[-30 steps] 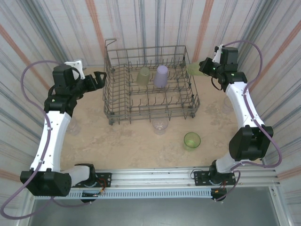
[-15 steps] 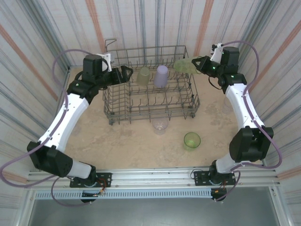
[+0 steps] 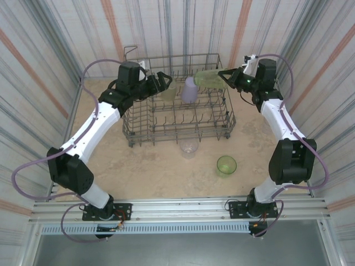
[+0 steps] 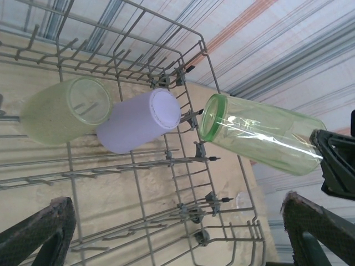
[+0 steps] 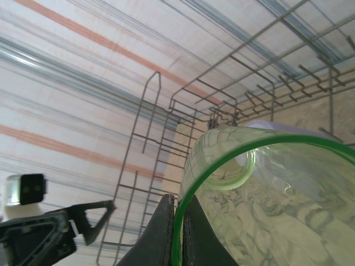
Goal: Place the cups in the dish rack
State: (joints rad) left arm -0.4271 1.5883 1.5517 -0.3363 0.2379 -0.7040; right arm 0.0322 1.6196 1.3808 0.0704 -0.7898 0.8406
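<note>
- Top view: a beige table inside striped walls. The right gripper clamps a green cup sideways over the dish rack.
- Left wrist: the left gripper hangs with fingers wide apart above a pale green cup in the rack.
- Right wrist: the green cup's rim fills the foreground, with rack wires beyond.

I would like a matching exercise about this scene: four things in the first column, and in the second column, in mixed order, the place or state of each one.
Column 1
1. lavender cup
2. clear cup
3. left gripper
4. right gripper

Column 2
A. shut on a yellow-green cup turned on its side
B. on the table, in front of the dish rack
C. open, holding nothing
D. inside the dish rack

Pairs: 1-D, 2-B, 3-C, 4-A
</note>
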